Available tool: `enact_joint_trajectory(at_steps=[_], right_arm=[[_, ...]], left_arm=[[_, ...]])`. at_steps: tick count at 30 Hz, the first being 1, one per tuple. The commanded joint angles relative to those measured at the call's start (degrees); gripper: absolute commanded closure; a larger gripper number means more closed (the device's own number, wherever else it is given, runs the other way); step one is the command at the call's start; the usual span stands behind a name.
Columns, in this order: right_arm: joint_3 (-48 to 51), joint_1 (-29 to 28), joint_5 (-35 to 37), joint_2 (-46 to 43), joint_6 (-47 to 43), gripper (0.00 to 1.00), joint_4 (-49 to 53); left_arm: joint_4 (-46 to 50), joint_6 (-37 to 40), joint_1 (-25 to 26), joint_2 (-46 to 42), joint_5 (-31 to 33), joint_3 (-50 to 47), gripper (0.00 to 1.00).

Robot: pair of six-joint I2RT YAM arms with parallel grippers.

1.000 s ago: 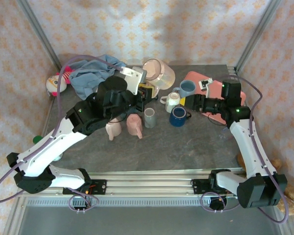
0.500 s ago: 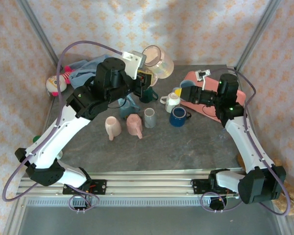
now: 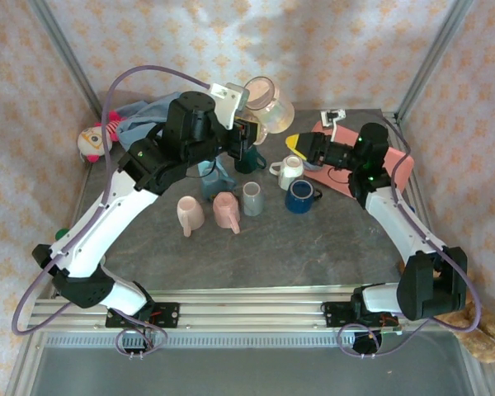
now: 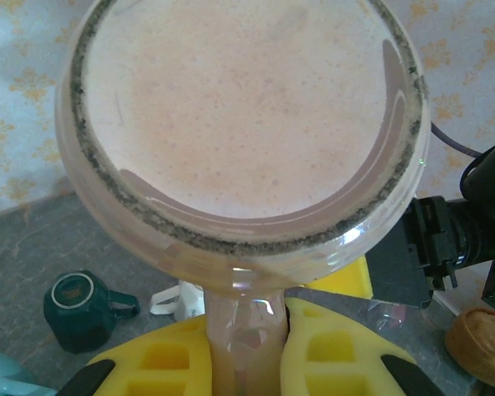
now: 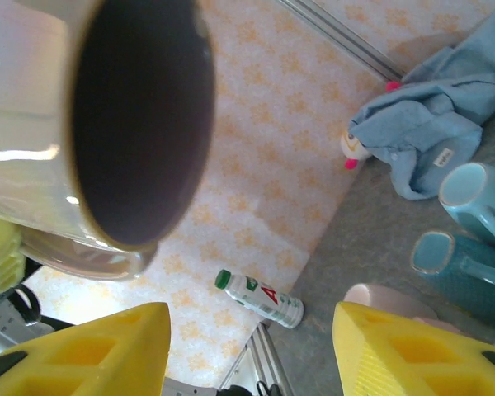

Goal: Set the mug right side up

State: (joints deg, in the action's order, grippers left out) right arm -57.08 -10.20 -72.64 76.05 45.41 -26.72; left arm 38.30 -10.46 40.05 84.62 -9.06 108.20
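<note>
1. Top external view: the left gripper [image 3: 247, 132] is raised over the back of the table [image 3: 313, 247]. It holds the large pink mug [image 3: 266, 106] clear of the surface.
2. The mug is tilted onto its side. Its base points toward the left wrist and its mouth toward the right arm.
3. The right gripper [image 3: 299, 145] hangs near the mug's mouth side, above a white mug [image 3: 290, 172]. The spread of its fingers cannot be judged from this angle.
4. On the table below rest a dark blue mug [image 3: 299, 196], a grey cup [image 3: 252, 199], two smaller pink mugs [image 3: 227, 210] and a dark green mug [image 3: 249, 157]. A blue cloth [image 3: 148, 111] lies at the back left.
5. Left wrist view: the yellow fingers [image 4: 326, 351] of the left gripper [image 4: 244, 355] are clamped on the handle of the large pink mug [image 4: 247, 124]. The handle runs down between them.
6. The mug's flat base, edged by a gritty ring, faces the camera. The dark green mug [image 4: 78, 309] rests on the table at lower left.
7. Right wrist view: the yellow fingers [image 5: 91, 351] of the right gripper [image 5: 252, 363] stand well apart with nothing between them.
8. The dark mouth of the large pink mug [image 5: 140, 115] faces this camera from the upper left, apart from both fingers.
9. The blue cloth [image 5: 445, 140] and two teal mugs [image 5: 470, 194] show at the right. A green-capped bottle [image 5: 260, 299] stands by the wall.
</note>
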Motion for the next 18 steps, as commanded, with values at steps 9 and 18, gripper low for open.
enact_joint_trajectory(at_steps=[9, 18], right_arm=[[-0.44, -2.81, 5.32, 4.13, 14.89, 0.45, -25.39], [1.04, -3.34, 1.90, 2.71, 14.36, 0.45, -26.11]], left_arm=[[-8.75, -3.07, -0.59, 0.05, -1.44, 6.51, 1.00], [-11.39, -3.65, -0.59, 2.36, 0.11, 8.29, 1.00]])
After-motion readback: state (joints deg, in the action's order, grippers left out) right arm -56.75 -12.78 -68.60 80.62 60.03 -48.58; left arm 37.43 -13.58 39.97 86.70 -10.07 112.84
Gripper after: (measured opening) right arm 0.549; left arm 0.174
